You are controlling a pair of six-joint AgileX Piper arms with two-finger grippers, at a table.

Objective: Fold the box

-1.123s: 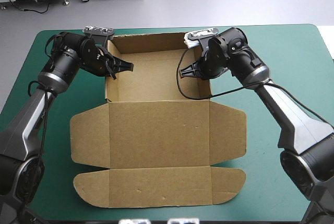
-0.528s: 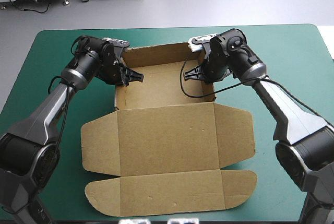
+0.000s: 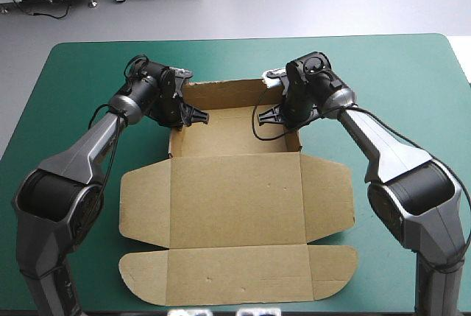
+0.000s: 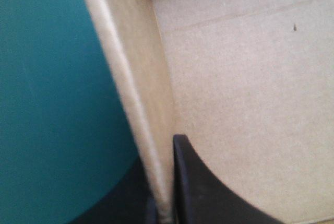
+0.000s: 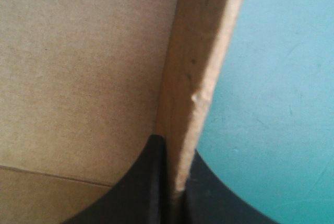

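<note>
Left pincer [image 3: 197, 117] pinched the left wall [image 4: 130, 78] of the brown box [image 3: 235, 133]. Right pincer [image 3: 268, 113] pinched the right wall [image 5: 203, 51]. The box sat in the middle of the teal-green worktop [image 3: 73, 80], with its lid [image 3: 235, 202] lying flat toward the near edge.

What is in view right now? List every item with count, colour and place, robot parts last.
box: one, brown, mid-table; the far part is an open tray with walls raised, the lid and its flaps lie flat toward the near edge.
table: one, teal-green cover, under the box.
left gripper: one, black, at the tray's left wall; jaws shut on the box, the wall between them.
right gripper: one, black, at the tray's right wall; jaws shut on the box, the wall between them.
</note>
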